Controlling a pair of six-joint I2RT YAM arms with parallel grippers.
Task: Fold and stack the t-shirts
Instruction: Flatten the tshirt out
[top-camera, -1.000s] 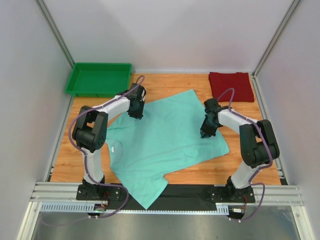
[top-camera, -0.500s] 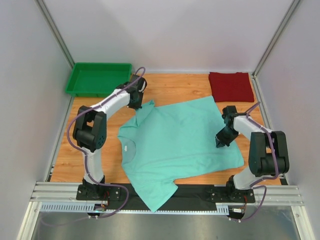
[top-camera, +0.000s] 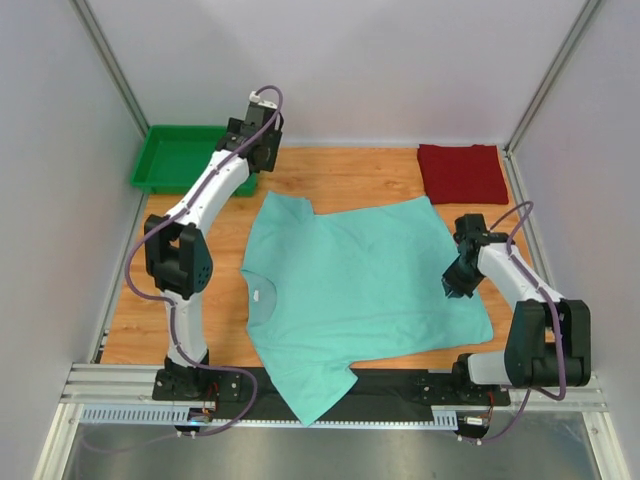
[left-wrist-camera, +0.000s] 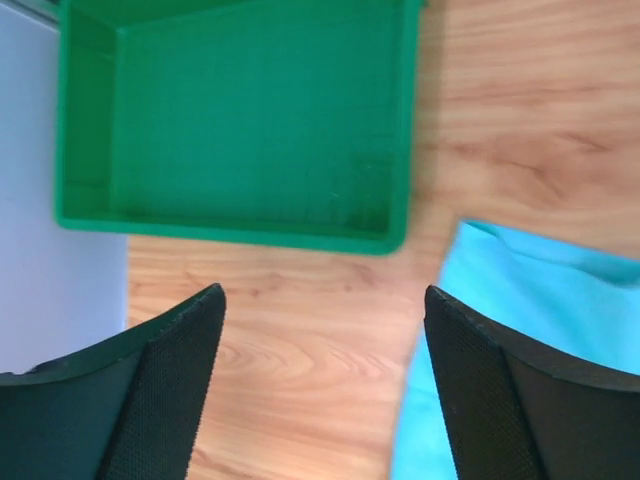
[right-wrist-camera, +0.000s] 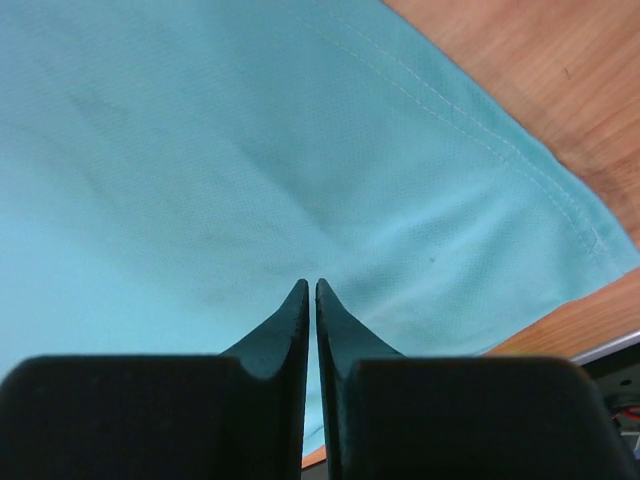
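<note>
The green tray (top-camera: 170, 187) is sitting at the far left corner of the table (top-camera: 340, 170), with one long side running along the table's edge. In the left wrist view the tray (left-wrist-camera: 230, 232) is showing its inner floor and walls as plain green plastic. A corner of the mint t-shirt (left-wrist-camera: 560, 290) is lying on the wood (left-wrist-camera: 300, 350) just beside the tray's near right corner, not touching it.

The left gripper (top-camera: 258, 150) is hanging raised above the tray's right end. Its claw (left-wrist-camera: 322, 295) is standing released, with the fingers wide apart and only tray, table and an edge of the mint t-shirt showing between them.

The mint t-shirt (top-camera: 350, 290) is lying spread flat across the middle of the table, its collar and white neck label (top-camera: 258, 296) pointing left. Its near sleeve is reaching over the table's front edge onto the black base plate (top-camera: 400, 385).

The right gripper (top-camera: 457, 287) is sitting low at the shirt's right edge. Its claw (right-wrist-camera: 308, 285) is clenched, with the fingers pressed together over the mint cloth (right-wrist-camera: 250, 150). Whether cloth is being pinched cannot be told.

The dark red t-shirt (top-camera: 462, 172) is lying folded at the far right corner, apart from the mint one.
</note>
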